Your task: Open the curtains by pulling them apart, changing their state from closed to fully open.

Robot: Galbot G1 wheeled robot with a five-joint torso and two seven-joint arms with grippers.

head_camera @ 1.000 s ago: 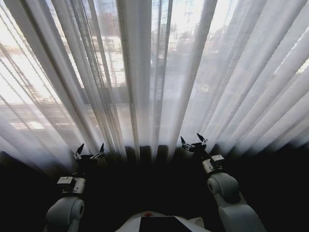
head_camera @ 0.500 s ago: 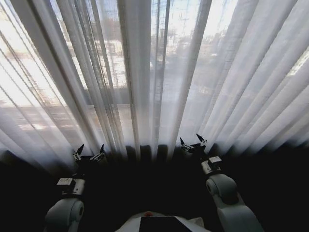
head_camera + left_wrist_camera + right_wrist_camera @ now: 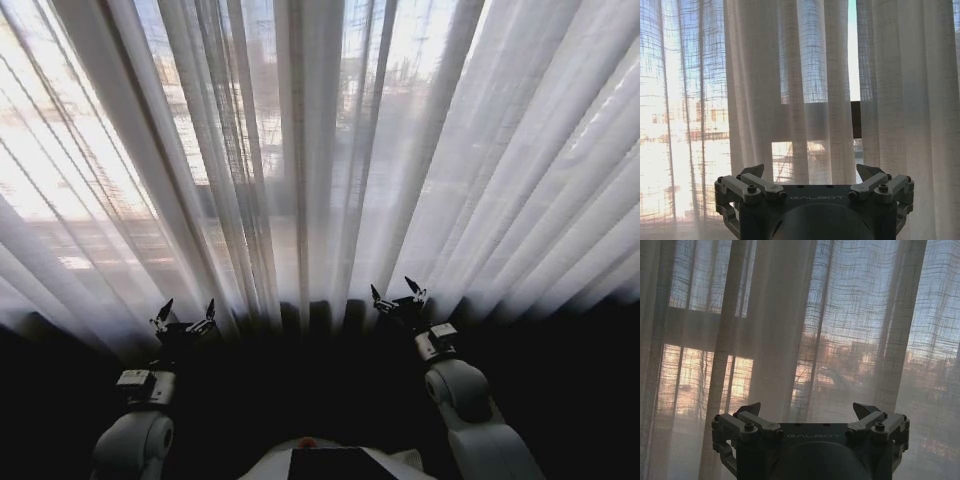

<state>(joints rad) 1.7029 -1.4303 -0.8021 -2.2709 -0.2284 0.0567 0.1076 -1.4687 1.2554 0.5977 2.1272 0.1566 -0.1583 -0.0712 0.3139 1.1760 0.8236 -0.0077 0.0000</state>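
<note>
Two arms reach forward from the robot, one on each side. The left gripper hangs near the hem with its fingers apart, holding nothing. The right gripper sits slightly farther forward, fingers likewise spread and empty. Beyond both, the curtains hang drawn across the window, pleats filling the far scene.

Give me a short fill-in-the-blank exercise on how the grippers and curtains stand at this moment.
1. The curtains hang ____ across the window, except for a thin slit in the left wrist view.
2. The left gripper has its fingers ____.
3. The right gripper holds ____ between its open fingers.
4. Both grippers point toward the ____.

Missing words: closed; open; nothing; curtains
</note>
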